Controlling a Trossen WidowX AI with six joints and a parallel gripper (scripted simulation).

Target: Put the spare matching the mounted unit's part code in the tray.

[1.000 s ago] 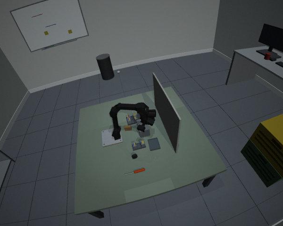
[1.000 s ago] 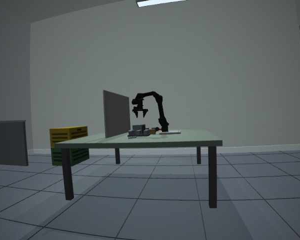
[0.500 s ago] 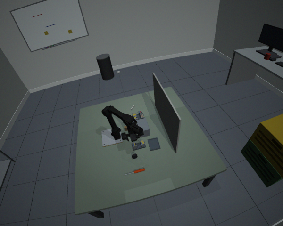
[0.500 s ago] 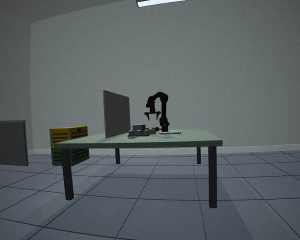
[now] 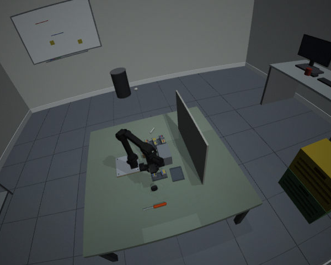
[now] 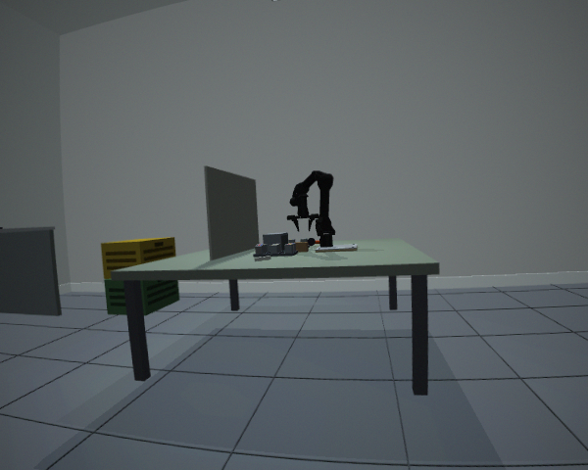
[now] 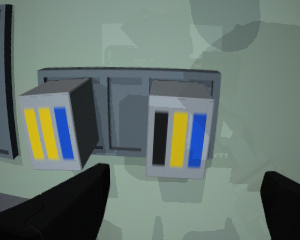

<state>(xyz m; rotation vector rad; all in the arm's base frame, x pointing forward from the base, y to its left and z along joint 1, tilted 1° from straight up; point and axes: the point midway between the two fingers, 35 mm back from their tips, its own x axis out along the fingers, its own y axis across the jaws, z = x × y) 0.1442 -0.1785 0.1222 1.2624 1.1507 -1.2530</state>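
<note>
No readable text, numbers or brands anywhere. Only colour-stripe codes: left grey spare block (image 7: pixel 56 131) shows yellow-yellow-blue, right grey spare block (image 7: pixel 181 135) shows black-yellow-blue. White wall board (image 5: pixel 55 30) has just red line, blue line, 2 yellow squares.
</note>
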